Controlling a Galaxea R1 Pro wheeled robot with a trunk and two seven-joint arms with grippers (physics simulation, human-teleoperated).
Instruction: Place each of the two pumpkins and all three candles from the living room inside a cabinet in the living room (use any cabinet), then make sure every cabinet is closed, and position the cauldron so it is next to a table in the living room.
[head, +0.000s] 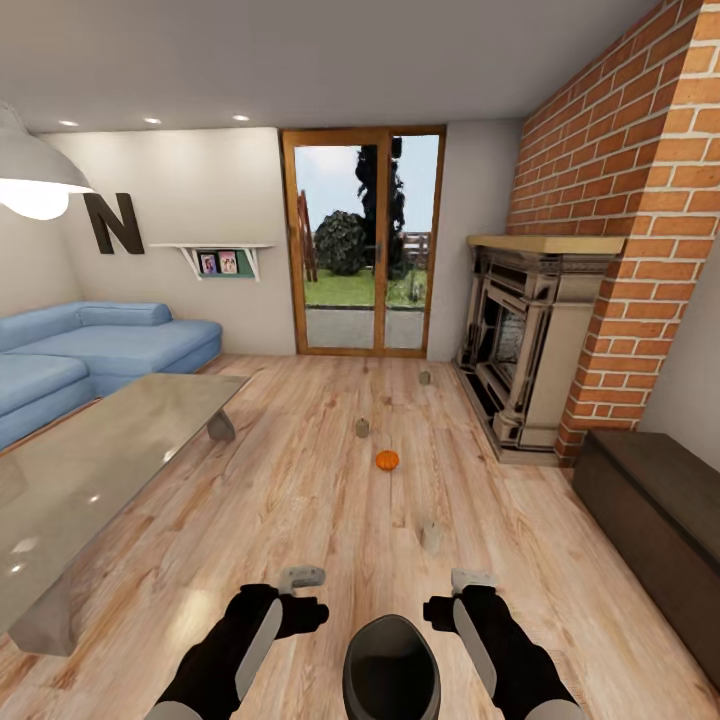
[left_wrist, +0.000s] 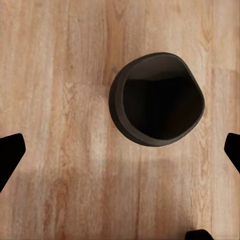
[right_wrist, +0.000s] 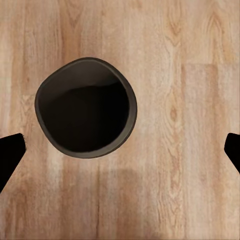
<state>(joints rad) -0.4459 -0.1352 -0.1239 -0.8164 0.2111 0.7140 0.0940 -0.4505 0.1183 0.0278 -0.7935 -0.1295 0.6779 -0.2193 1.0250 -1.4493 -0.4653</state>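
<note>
1. Left gripper (head: 301, 577) and right gripper (head: 473, 579) hover spread and empty over the floor, flanking the cauldron (head: 391, 667).
2. The cabinet (head: 655, 505) appears closed; the table (head: 90, 465) stands left.
3. 1 pumpkin (head: 387, 459) and 3 candles (head: 432, 537) lie unstowed on the floor.
4. A wall "N" (head: 113, 223) is the only lettering.

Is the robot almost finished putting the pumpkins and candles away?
Not nearly. One pumpkin and three candles sit on the floor, none in the cabinet. The second pumpkin isn't visible. The cauldron stands on the floor between the left hand and right hand, both open and holding nothing, apart from the glass table.
</note>
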